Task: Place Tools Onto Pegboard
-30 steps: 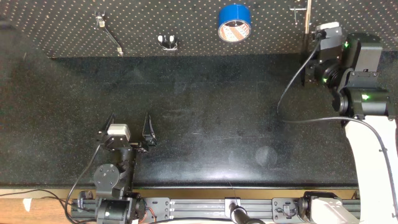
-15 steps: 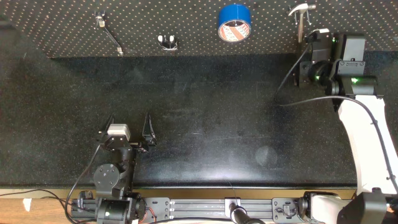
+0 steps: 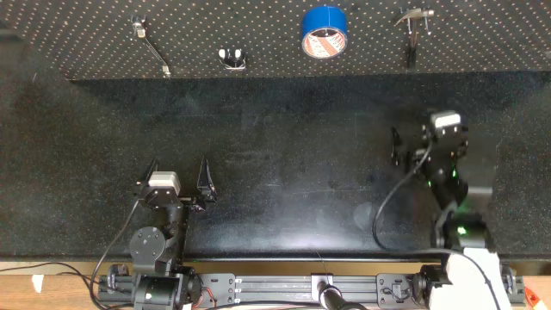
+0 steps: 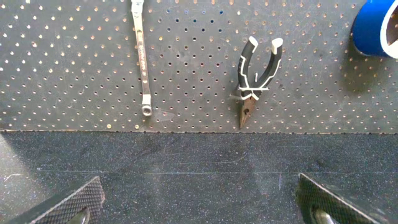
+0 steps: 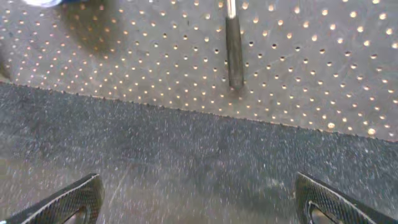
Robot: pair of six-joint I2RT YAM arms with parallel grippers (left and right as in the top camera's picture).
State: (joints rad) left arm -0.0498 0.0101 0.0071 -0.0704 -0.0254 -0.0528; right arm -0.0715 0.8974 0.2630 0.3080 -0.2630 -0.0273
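- black speckled mat (image 3: 284, 129) covers the worktop; a dark pegboard (image 3: 69, 34) stands along its far edge.
- hung on the pegboard, well apart: wrench (image 3: 151, 47), pliers (image 3: 232, 58), blue tape roll (image 3: 325, 33), hammer (image 3: 411, 39).
- left gripper (image 3: 177, 175) and right gripper (image 5: 199, 202) sit over the mat, short of the pegboard, both with fingers spread wide, holding nothing.

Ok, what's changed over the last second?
The right claw has let go of the hammer and pulled back from the pegboard toward its base, and is open over the table. The hammer now hangs on the pegboard, head up. The left claw, wrench, pliers and blue tape roll stayed put.
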